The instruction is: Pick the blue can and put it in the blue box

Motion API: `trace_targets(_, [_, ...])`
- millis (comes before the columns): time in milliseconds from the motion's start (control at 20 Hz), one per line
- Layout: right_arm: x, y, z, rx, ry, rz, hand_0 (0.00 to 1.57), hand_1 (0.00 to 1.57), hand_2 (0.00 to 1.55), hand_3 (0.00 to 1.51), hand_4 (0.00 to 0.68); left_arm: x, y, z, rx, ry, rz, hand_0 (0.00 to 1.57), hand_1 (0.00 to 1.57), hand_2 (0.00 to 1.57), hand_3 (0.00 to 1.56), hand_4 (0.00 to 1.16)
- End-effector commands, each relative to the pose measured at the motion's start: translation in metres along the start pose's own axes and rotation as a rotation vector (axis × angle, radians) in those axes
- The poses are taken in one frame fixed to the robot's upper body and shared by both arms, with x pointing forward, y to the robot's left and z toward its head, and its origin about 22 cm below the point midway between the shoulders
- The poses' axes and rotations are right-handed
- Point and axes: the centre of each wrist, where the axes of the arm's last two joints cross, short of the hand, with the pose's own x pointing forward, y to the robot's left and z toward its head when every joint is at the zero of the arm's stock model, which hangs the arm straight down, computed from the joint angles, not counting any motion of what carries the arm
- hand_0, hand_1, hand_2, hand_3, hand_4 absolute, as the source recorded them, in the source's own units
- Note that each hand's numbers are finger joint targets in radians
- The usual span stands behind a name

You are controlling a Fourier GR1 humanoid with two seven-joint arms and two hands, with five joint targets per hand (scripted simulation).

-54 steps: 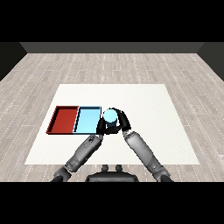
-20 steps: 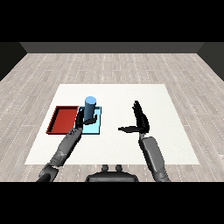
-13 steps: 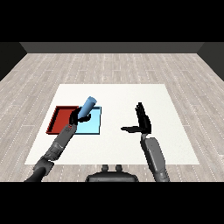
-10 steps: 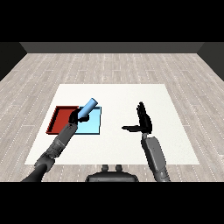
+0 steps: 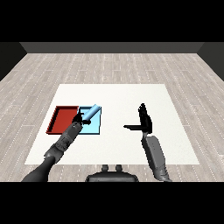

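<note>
The blue can (image 5: 91, 113) lies steeply tilted over the light blue tray (image 5: 94, 127), its top end pointing up and right. My left hand (image 5: 79, 120) is at the can's lower end, fingers opening to let it go. Whether the can touches the tray floor I cannot tell. The red tray (image 5: 63, 119) lies just left of the blue one. Over bare table right of centre, my right hand (image 5: 143, 122) stands edge-on, fingers straight and pointing away, thumb stuck out to the left, holding nothing.
Both trays sit side by side on the left part of the white table (image 5: 118, 98). My left forearm (image 5: 59, 147) crosses the table's front left corner toward the trays. Grey plank floor surrounds the table.
The right hand gave up the can and moved back to the right; the left hand carried the can over the blue tray. The can went from upright to steeply tilted and sank lower.
</note>
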Motion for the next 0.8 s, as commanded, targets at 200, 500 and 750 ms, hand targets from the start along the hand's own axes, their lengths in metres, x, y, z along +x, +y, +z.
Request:
trace_targets(200, [0.002,-0.025,-0.016,-0.036,0.025,0.0,0.0,0.0,0.0,0.0,0.0,-0.014,-0.023,0.005,-0.365,0.092,-0.065,1.08,1.08,1.03,0.62,0.84])
trace_targets(500, [-0.017,-0.02,-0.001,-0.05,0.01,-0.015,0.0,0.0,0.0,0.0,0.0,-0.006,-0.015,0.002,-0.06,0.131,0.064,0.0,0.0,0.0,0.0,0.0])
trace_targets(750, [-0.001,-0.019,-0.004,-0.013,-0.024,0.017,0.0,0.0,0.0,0.0,0.0,-0.002,0.018,-0.007,0.276,-0.093,0.301,0.0,0.0,0.0,0.0,0.0])
